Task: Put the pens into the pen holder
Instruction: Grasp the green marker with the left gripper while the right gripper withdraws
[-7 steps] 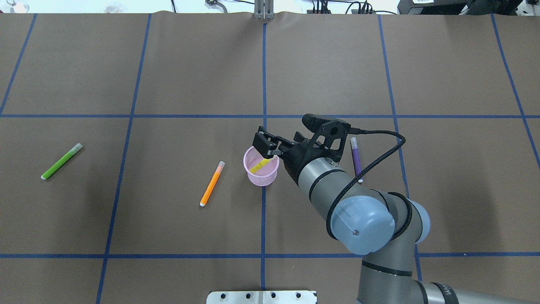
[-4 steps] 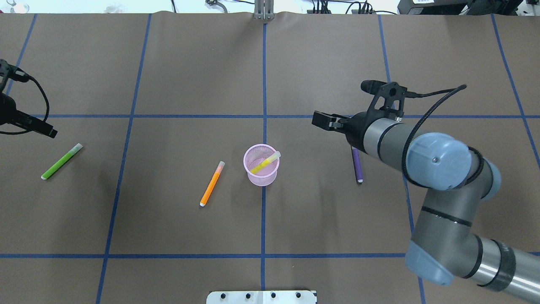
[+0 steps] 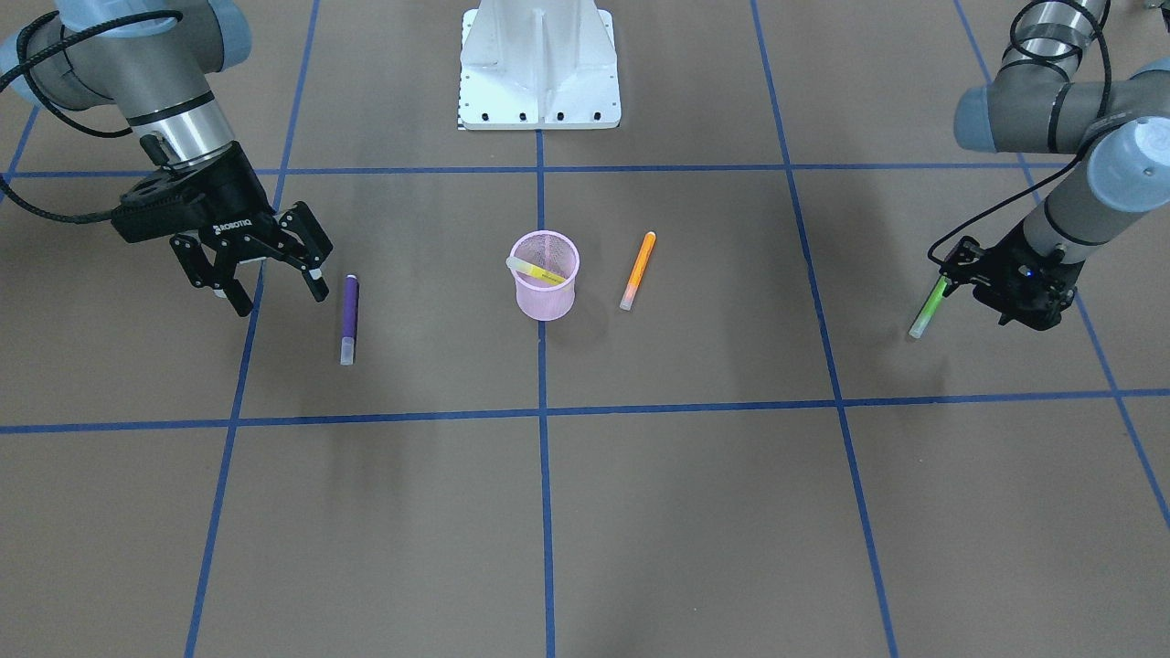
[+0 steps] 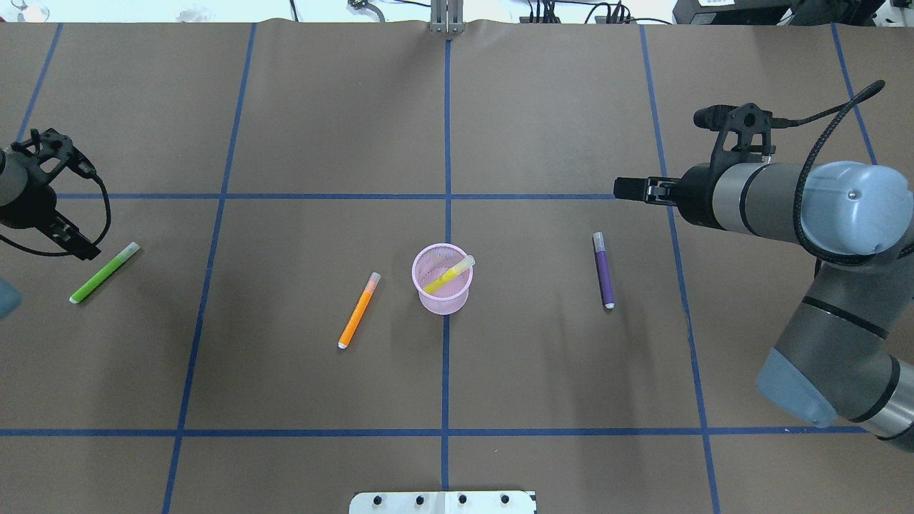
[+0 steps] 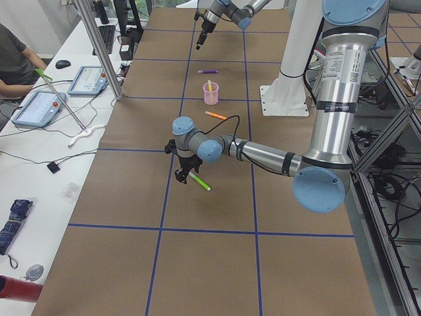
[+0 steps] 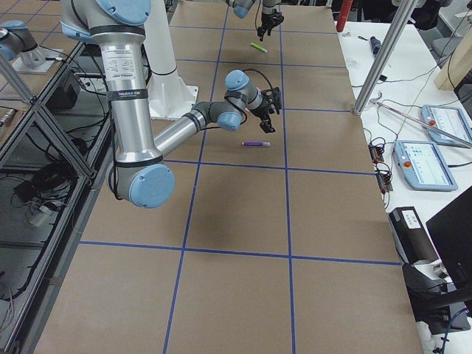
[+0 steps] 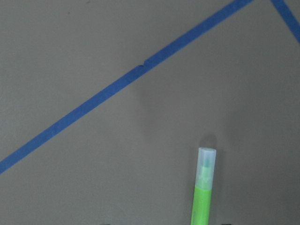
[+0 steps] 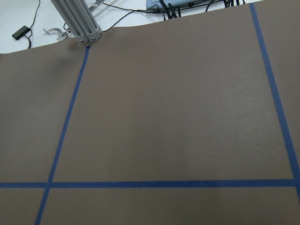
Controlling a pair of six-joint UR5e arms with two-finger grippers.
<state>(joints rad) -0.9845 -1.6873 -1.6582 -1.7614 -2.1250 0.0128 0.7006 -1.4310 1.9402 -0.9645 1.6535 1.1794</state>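
Note:
The pink mesh pen holder stands upright at the table's middle. The yellow pen leans inside it. The orange pen lies just beside the holder. The purple pen lies further off on the other side. My right gripper is open and empty, raised beyond the purple pen. The green pen lies far left; the left wrist view shows its capped end. My left gripper is open, just above it.
Blue tape lines divide the brown table into squares. The robot's white base plate sits at the near edge. In the exterior left view an operator's side table with tablets runs along the left side.
My right gripper let go of the yellow pen in the holder and drew back to the right and away. My left arm came in from the left and moved down next to the green pen.

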